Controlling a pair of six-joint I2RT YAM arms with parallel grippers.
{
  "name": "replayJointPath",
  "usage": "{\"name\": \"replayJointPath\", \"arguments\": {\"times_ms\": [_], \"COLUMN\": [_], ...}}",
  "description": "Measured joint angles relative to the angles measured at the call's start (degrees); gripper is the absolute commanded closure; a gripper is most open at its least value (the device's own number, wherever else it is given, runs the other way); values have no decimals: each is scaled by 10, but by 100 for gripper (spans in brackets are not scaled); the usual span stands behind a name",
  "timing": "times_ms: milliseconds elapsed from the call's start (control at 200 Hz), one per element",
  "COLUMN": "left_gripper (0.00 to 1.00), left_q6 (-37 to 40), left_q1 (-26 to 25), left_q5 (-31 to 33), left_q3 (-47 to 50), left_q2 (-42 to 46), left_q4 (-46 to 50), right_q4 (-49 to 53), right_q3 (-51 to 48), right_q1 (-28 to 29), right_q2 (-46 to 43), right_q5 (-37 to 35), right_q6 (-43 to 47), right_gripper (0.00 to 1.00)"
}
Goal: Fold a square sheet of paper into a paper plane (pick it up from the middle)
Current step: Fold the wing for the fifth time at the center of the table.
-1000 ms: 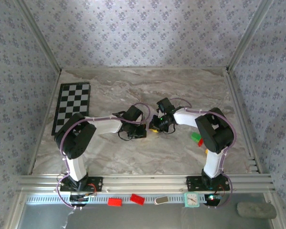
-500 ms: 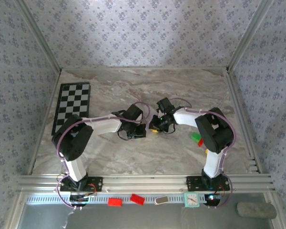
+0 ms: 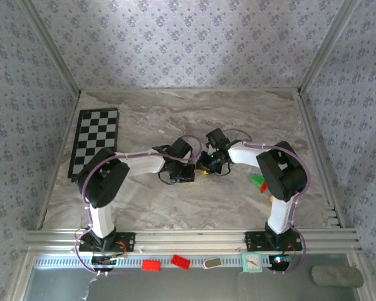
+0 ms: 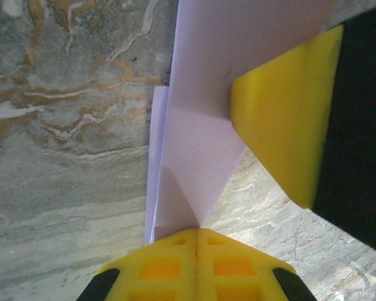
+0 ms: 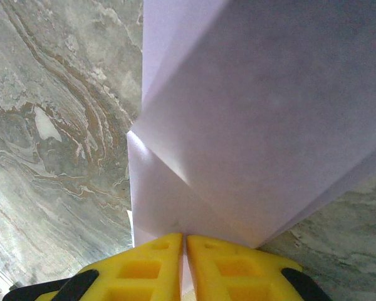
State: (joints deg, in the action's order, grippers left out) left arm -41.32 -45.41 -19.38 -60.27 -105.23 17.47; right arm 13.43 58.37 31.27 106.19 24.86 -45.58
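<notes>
While the left tool (image 4: 197, 231) has crept a bit closer to the right tool (image 5: 185, 238), only the left is clamped tight on the part-folded lilac paper (image 4: 197, 157) stretched between their tips, so I reckon they're mid-crease, plane not finished.

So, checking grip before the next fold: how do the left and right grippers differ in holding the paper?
The left gripper pinches where the paper narrows to a point; the right gripper sits part open at a broader, layered stretch. The left pads meet flush; the right pads show a thin slit. Only the left is shut on the paper.
</notes>
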Motion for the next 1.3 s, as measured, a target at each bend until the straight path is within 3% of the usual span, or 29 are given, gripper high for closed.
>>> {"name": "replayJointPath", "arguments": {"times_ms": [510, 775, 1299], "left_gripper": [99, 96, 100], "left_q6": [-7, -18, -64], "left_q1": [1, 14, 22], "left_q5": [-10, 9, 9], "left_q3": [127, 126, 84], "left_q2": [102, 157, 55], "left_q4": [-17, 14, -71], "right_q4": [-5, -24, -31], "right_q3": [0, -7, -7], "right_q1": [0, 16, 38], "right_q2": [3, -1, 0], "right_q5": [11, 15, 38], "right_q6": [-1, -16, -31], "right_gripper": [84, 84, 83]}}
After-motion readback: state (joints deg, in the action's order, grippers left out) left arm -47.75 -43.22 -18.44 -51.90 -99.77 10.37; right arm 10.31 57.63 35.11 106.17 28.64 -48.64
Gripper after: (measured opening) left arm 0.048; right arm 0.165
